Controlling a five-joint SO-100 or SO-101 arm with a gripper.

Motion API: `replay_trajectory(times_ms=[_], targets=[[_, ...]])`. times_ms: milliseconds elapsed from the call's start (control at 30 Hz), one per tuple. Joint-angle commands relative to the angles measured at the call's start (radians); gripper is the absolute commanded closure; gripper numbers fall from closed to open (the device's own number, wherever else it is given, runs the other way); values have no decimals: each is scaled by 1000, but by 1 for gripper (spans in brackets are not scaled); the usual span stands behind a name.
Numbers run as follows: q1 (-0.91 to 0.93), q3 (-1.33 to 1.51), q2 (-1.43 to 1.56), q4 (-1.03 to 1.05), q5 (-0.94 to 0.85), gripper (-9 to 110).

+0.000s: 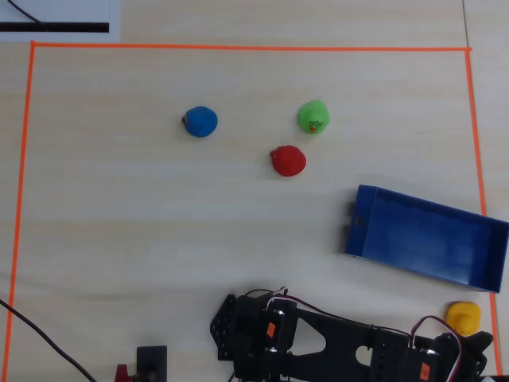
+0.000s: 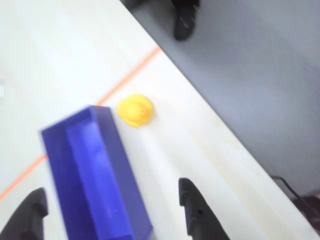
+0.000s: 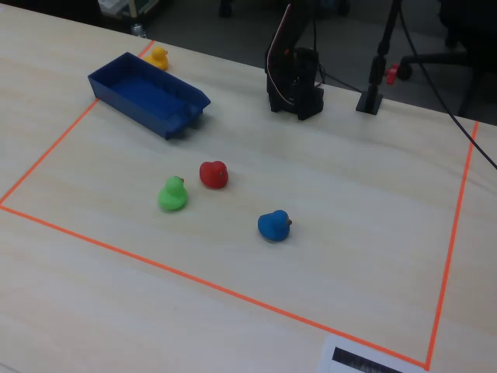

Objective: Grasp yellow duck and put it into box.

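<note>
The yellow duck (image 1: 464,317) sits on the table just beyond the blue box's (image 1: 425,236) long wall, close to the orange tape. In the wrist view the yellow duck (image 2: 135,110) lies ahead of my gripper (image 2: 111,189), near the far corner of the box (image 2: 95,175). The gripper is open and empty, with its two dark fingers (image 2: 195,210) spread wide above the near end of the box. In the fixed view the duck (image 3: 158,56) is behind the empty box (image 3: 144,93); the gripper itself does not show there.
A blue duck (image 1: 200,121), a green duck (image 1: 313,117) and a red duck (image 1: 287,160) stand mid-table. The arm's base (image 3: 293,85) is at the table edge. The table edge (image 2: 220,130) runs diagonally close to the right of the yellow duck.
</note>
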Motion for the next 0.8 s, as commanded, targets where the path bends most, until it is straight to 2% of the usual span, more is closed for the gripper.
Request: replay_trajectory(times_ms=[0, 433, 767], targets=[[21, -3, -69, -2, -51, 65], [-12, -35, -347, -221, -156, 61], [-97, -281, -569, -153, -181, 60]])
